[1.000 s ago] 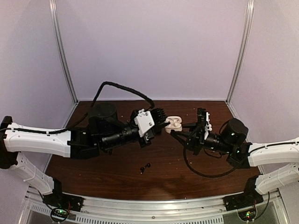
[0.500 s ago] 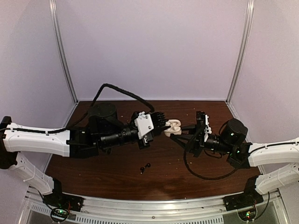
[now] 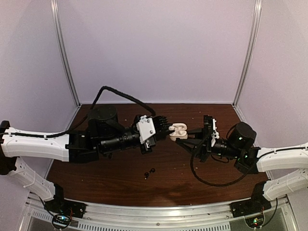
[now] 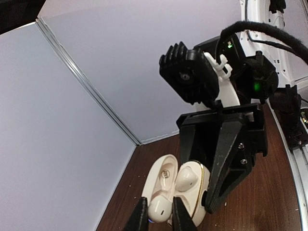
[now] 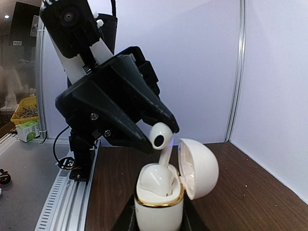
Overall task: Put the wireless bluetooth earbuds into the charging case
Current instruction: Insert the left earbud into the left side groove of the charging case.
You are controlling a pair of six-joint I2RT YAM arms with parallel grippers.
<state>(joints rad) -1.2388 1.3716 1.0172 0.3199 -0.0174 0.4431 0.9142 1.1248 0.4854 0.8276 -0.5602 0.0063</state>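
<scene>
Since a second ago the left arm (image 3: 38,144) has drawn back slightly toward its own side, and the charging case (image 3: 178,129) sits a touch nearer the front edge. On the left gripper (image 3: 166,131) the jaws are pinched closed on a white earbud (image 5: 159,136), held stem-down just over the open case, beside the raised lid (image 5: 198,168). On the right gripper (image 3: 181,139) the jaws are clamped on the case's base, holding it upright. A second white earbud (image 5: 156,179) is seated inside. Two black earbuds (image 3: 149,173) lie on the table (image 3: 110,178), well apart from the case, toward the near edge.
</scene>
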